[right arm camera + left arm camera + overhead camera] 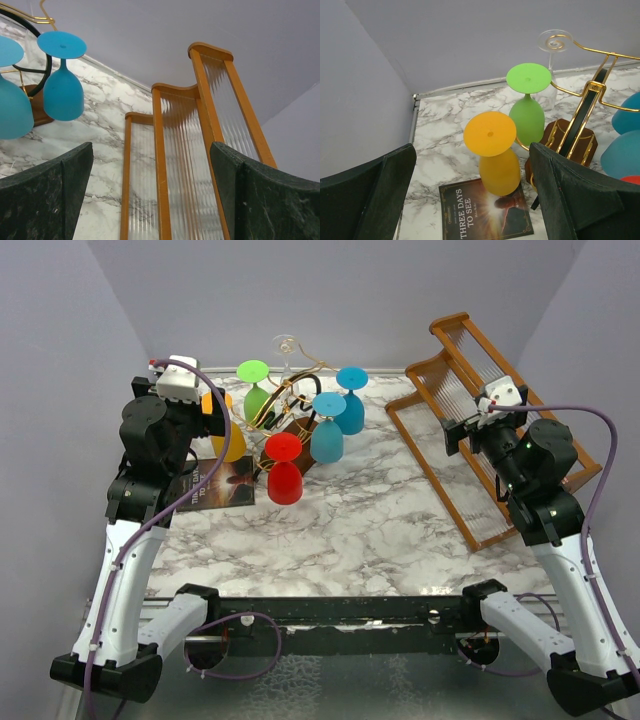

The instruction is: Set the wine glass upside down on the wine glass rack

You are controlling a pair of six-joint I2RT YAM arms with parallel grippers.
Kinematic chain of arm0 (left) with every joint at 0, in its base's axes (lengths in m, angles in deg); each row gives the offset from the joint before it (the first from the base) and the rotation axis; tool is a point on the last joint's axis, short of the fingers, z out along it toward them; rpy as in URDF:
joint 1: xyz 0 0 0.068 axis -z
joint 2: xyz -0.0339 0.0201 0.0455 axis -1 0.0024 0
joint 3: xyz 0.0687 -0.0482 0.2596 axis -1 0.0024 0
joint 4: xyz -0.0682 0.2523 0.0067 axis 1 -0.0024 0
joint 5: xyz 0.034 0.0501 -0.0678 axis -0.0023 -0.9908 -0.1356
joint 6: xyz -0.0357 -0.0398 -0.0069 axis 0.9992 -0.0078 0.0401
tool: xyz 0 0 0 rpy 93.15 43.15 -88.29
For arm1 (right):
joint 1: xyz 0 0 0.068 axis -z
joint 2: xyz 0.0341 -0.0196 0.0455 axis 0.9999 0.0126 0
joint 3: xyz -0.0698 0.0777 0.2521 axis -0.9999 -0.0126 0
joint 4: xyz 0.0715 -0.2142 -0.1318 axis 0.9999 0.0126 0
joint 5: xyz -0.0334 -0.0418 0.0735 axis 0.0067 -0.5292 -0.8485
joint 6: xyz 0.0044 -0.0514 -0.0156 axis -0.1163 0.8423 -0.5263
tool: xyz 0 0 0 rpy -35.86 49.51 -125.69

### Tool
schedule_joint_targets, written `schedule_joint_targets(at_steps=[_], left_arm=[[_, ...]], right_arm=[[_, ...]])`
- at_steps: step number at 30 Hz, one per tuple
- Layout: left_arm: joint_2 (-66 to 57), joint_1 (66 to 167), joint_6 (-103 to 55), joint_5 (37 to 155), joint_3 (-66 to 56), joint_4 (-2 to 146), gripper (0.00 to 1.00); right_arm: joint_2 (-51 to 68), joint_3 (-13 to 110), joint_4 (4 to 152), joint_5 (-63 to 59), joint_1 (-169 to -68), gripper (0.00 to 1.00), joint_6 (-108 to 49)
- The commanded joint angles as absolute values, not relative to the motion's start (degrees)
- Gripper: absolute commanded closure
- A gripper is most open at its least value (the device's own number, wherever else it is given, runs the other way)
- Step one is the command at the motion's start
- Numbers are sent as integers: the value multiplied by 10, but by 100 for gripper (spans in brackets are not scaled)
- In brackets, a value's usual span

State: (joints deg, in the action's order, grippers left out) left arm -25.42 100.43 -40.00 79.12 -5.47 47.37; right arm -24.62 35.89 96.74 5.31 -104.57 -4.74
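Note:
The wine glass rack [292, 418], gold wire scrolls and a black bar on a brown base [568, 141], stands at the back middle of the table. Coloured wine glasses sit upside down around it: orange [494, 152], green [527, 112], red [285, 472], two blue ones [338, 418] and a clear one [551, 47]. The orange glass is over a book; whether it hangs or rests there I cannot tell. My left gripper [471, 150] is open, held high, well short of the orange glass [225, 435], touching nothing. My right gripper [150, 150] is open and empty over the slatted rack.
A large orange-brown slatted wooden rack [480, 430] lies along the right side under my right gripper [452, 432]. A dark book [485, 212] titled "Three Days to See" lies on the marble table [350, 530] at the left. Grey walls close in at the back and both sides.

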Motion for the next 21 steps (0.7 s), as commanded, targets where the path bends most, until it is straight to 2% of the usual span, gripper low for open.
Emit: schedule_joint_targets(at_steps=[1, 21], left_arm=[[-255, 1001, -393, 798, -69, 472, 1], [-256, 1001, -393, 805, -58, 477, 1]], right_arm=[[-251, 368, 966, 52, -1041, 0, -54], [-245, 367, 967, 42, -1036, 0, -53]])
